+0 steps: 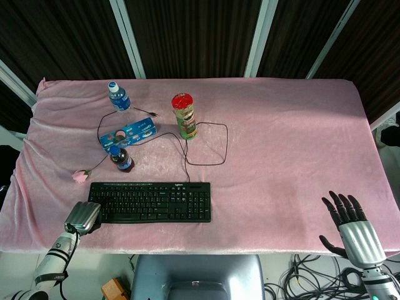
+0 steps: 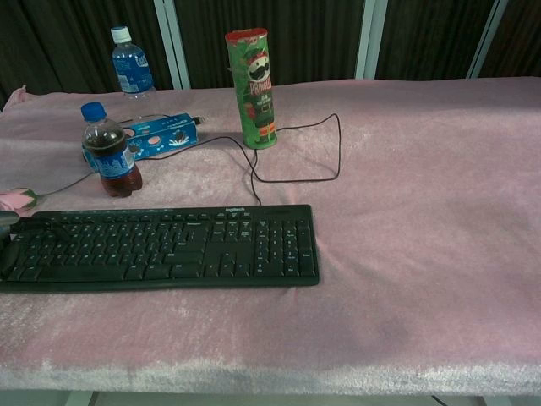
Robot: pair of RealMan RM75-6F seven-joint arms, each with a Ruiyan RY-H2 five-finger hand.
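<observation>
Now the left robot hand (image 1: 82,217) rests at the near left end of the black keyboard (image 1: 150,202), touching its edge; its fingers are hidden under the silver back of the hand, so I cannot tell if they grip the keyboard or only lie on it. The keyboard lies flat on the pink desk (image 1: 287,144), close to the near edge, and its thin black cable (image 1: 215,147) runs in a loop to the far side. Just behind the keyboard stands a cola bottle (image 1: 121,159) — upright, with a blue cap — and left of it lies a pink flower (image 1: 80,177). The right robot hand (image 1: 349,226) is well apart, at the near right corner, its dark fingers spread and holding nothing.
</observation>
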